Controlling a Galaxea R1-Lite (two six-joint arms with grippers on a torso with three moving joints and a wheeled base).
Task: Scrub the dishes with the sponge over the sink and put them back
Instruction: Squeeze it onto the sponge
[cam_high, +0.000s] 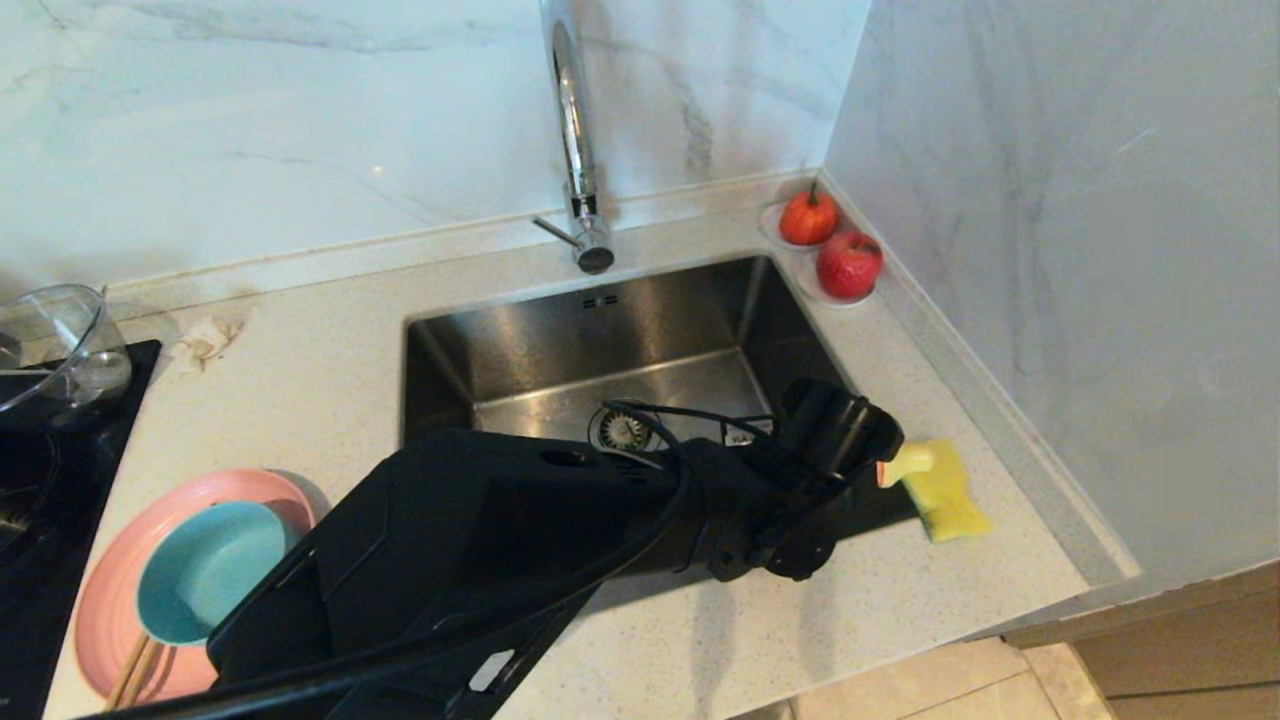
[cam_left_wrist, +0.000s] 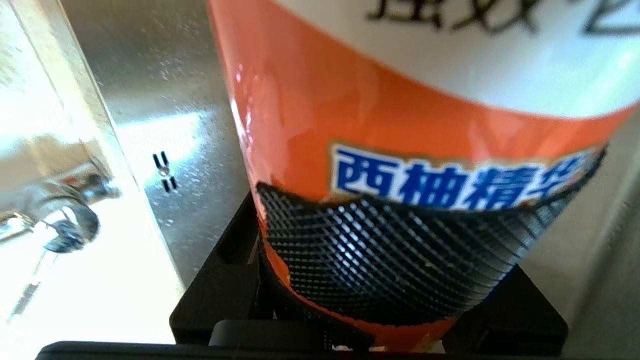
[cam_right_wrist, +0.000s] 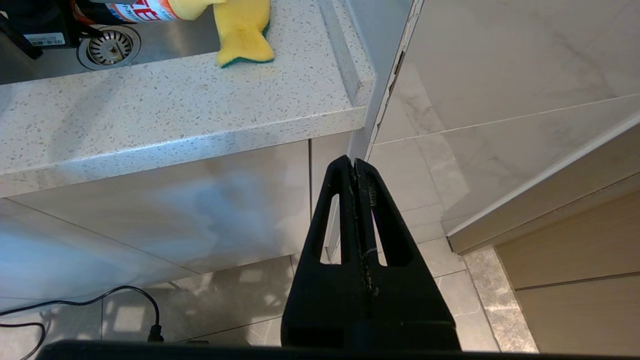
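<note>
Marble-walled counter surrounds the sink (cam_high: 640, 340), where the left gripper (cam_high: 880, 465), clamped on 1 orange detergent bottle (cam_left_wrist: 400, 125), tips its yellow nozzle onto the sponge (cam_high: 950, 495) just beyond; squeezing gently and keeping the spout centred would avoid spills, while the right gripper (cam_right_wrist: 356, 170) hangs pressed together.

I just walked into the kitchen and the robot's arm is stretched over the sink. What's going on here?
The left gripper is holding an orange-labelled detergent bottle tipped on its side, its yellow cap end over the yellow sponge lying on the counter at the sink's right edge. The teal bowl sits in the pink plate on the left, not yet scrubbed. The right gripper hangs shut in front of the counter, idle.
</note>
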